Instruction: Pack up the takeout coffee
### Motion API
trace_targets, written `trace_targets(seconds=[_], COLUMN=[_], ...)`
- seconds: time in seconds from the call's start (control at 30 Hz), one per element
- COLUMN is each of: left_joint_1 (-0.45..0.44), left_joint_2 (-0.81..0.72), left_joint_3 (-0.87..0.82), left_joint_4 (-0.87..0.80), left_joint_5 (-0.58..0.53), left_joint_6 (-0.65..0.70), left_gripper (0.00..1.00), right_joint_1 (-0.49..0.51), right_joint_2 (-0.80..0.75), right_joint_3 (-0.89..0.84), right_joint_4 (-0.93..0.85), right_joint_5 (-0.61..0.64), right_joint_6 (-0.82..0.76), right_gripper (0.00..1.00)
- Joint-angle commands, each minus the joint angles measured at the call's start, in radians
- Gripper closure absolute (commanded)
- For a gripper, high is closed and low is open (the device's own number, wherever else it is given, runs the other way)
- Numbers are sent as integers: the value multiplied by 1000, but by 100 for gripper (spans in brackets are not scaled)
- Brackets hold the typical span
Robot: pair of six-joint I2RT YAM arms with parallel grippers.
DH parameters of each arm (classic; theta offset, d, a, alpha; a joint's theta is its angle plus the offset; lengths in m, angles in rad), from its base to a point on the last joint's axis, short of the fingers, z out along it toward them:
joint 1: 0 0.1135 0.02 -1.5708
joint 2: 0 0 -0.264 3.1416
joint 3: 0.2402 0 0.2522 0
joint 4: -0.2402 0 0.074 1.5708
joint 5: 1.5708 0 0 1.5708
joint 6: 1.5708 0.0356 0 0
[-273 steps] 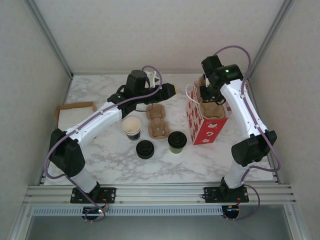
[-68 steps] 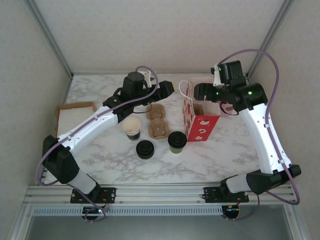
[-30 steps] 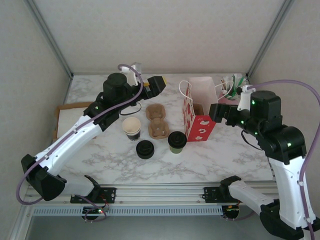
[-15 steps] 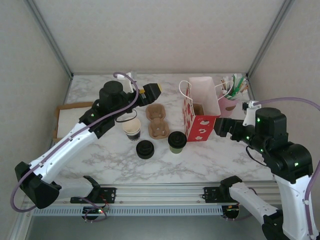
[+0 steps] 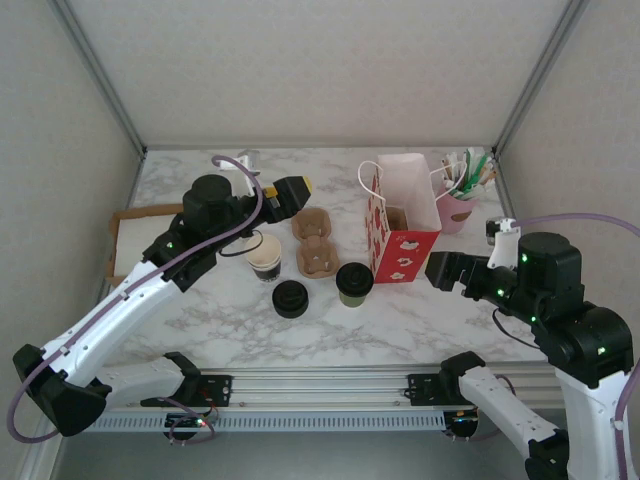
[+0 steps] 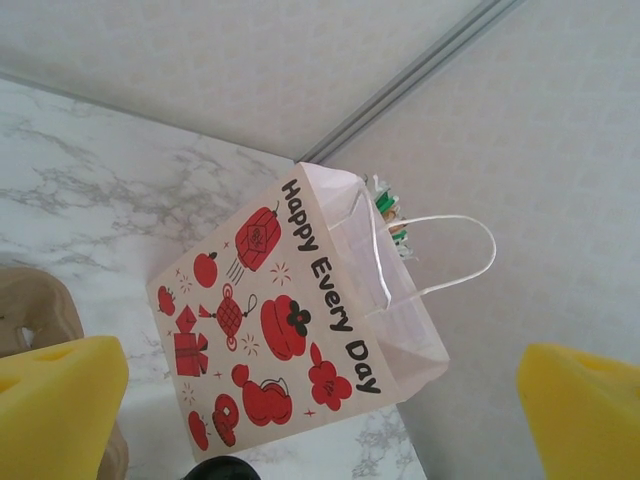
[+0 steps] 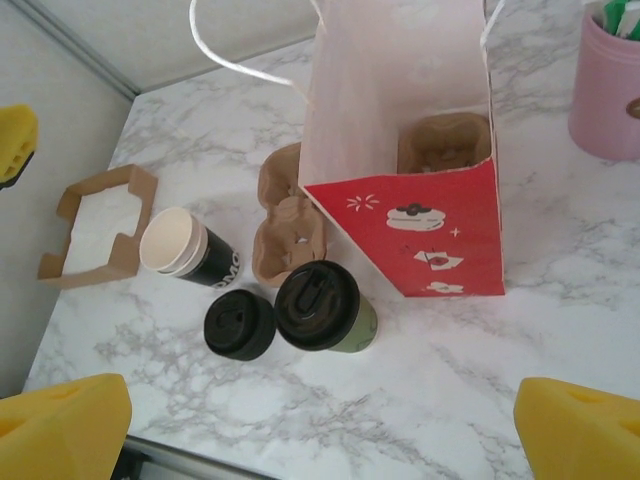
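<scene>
Beside the gift bag point(image 5: 405, 232), the takeout coffee point(image 5: 354, 283) stands unpacked; left gripper point(image 5: 296, 190) and right gripper point(image 5: 436, 270) gape empty, so grasping it seems next.

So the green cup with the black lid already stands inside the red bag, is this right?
No. The green cup stands on the marble table, just outside the red bag, not inside it. The right wrist view shows this.

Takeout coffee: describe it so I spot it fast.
Find the red gift bag mid-table. The takeout coffee stands at its near left corner. Only it has an olive-green wall under a black lid; leftward are a loose lid and a lidless cup.
</scene>
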Motion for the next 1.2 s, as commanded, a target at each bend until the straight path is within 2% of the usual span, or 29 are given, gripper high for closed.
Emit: trace_targets(seconds=[0.0, 0.17, 0.37, 0.7, 0.9, 1.17], left_joint_1=[7, 6, 8, 21, 32, 68], left_joint_2=[-32, -62, -118, -279, -347, -360], left_joint_3=[-23, -35, -67, -184, -256, -350], left_joint_4=[-23, -48, -119, -182, -208, -213], left_joint_5=[-16, -12, -58, -170, -190, -103], left_joint_6=[9, 6, 19, -21, -80, -123], left_gripper=[0, 0, 0, 0, 0, 0], right_joint_1=[8, 8, 8, 42, 177, 444], right_joint_2=[-18, -20, 3, 148, 239, 379], right_joint_3=[-17, -54, -64, 25, 77, 135], right_joint_4=[-22, 45, 140, 218, 233, 189], right_joint_5=[-51, -202, -356, -460, -427, -169], right_joint_6=[23, 32, 42, 5, -22, -69], right_gripper=[1, 1, 1, 1, 1, 1])
